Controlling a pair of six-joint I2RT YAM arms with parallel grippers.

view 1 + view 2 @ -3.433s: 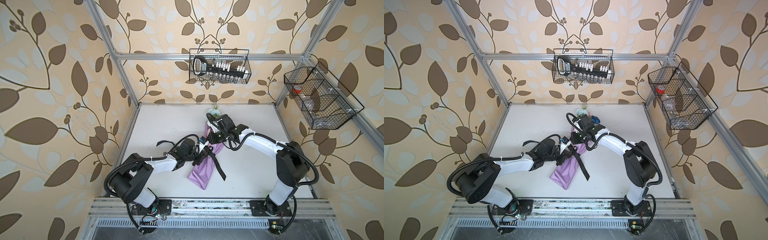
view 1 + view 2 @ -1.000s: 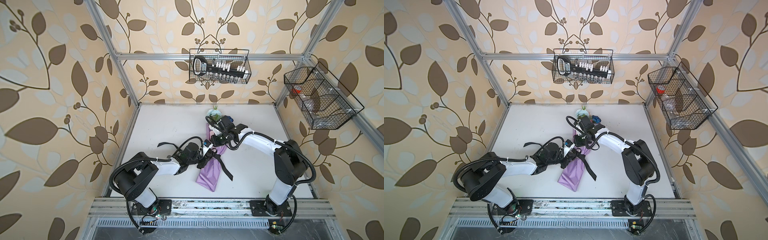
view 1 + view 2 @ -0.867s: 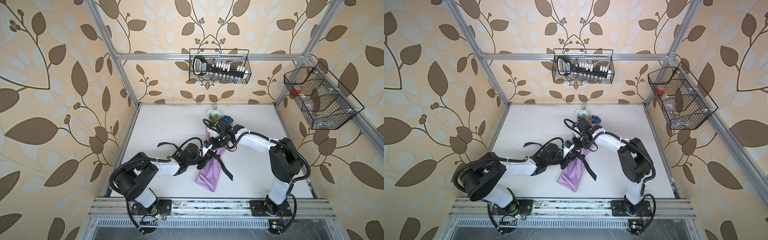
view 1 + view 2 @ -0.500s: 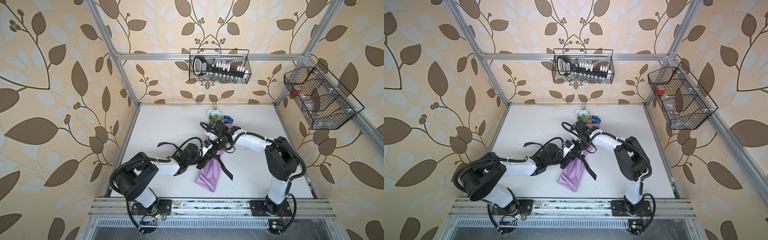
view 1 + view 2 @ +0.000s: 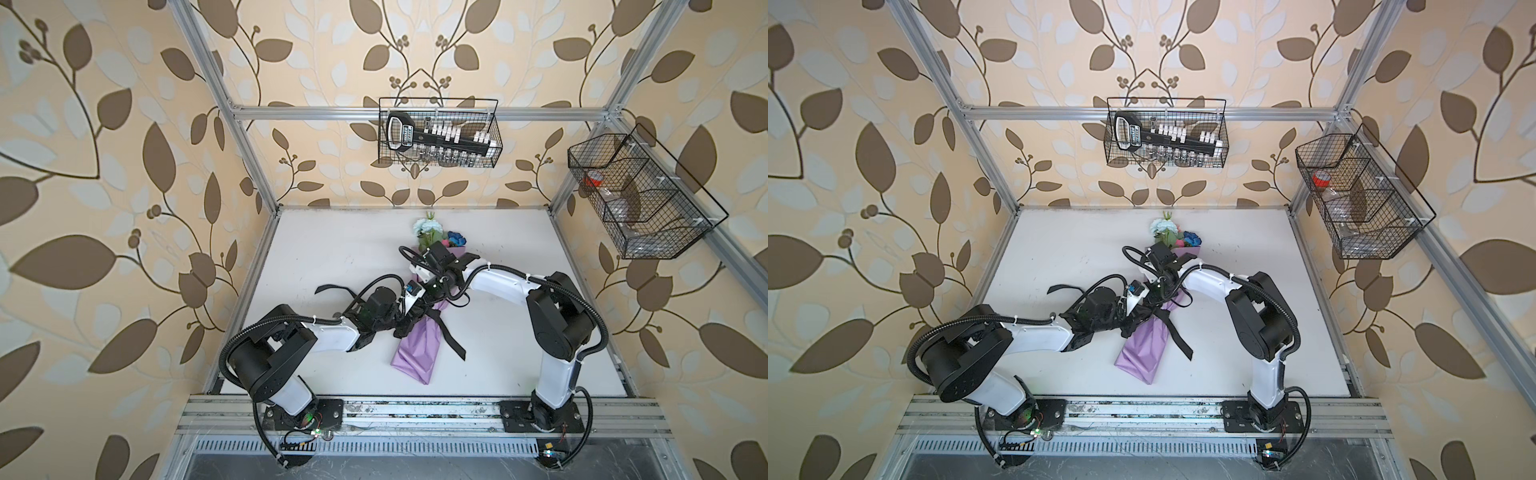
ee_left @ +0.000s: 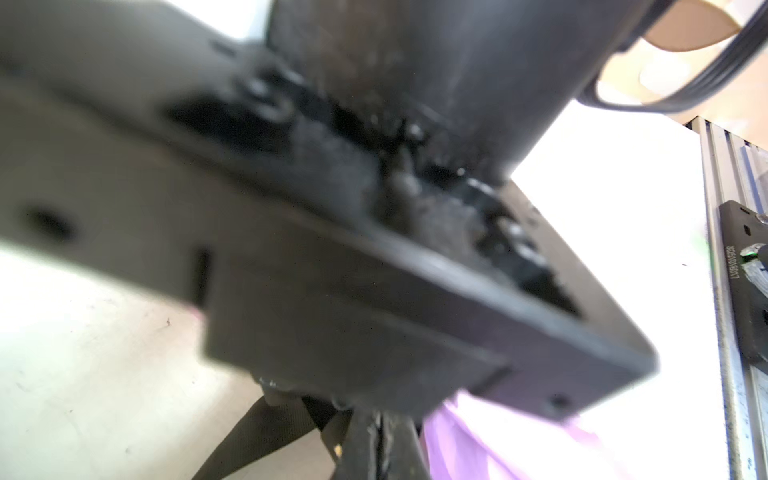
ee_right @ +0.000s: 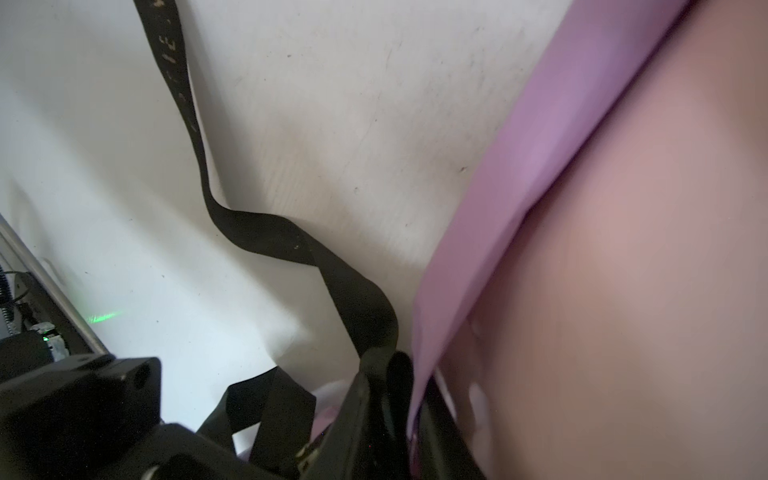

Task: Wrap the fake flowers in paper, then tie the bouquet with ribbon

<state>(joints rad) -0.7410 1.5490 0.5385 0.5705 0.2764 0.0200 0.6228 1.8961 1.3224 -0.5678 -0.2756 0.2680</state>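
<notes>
Bouquet (image 5: 420,345) lies flat near the middle of the table (image 5: 332,257), blooms (image 5: 424,227) toward the back wall and the tail of the lilac wrap (image 5: 411,365) toward the front rail. A black ribbon (image 5: 451,338) crosses the wrap at its narrow waist, and one end trails loose over the table to the right of the wrap. Left gripper (image 5: 405,329) sits at the waist on the wrap's left side. Its jaws are together, and in the left wrist view ribbon (image 6: 257,434) fans out from the closed fingertips (image 6: 374,451), so it reads as clamped on the ribbon. Right gripper (image 5: 432,293) meets the waist from the bloom side. In the right wrist view its fingers (image 7: 353,419) stand narrowly set, with a fold of ribbon (image 7: 357,299) running into the gap hard against the wrap's edge (image 7: 519,166). It reads as closed on the ribbon; whether paper is caught too cannot be told. No finished knot is visible, and the crossing itself is hidden under both grippers. Assessment: the step in hand is cinching the ribbon around the waist. To do it well, the grippers should pull apart across the wrap, low and level with the table, under even tension so the bouquet neither rolls nor slides. The right grip should hold ribbon only, since pinched paper would tear or drag. Slack should come out slowly, the loose end kept clear of the crossing, and release should wait until the ribbon bites into the wrap.
</notes>
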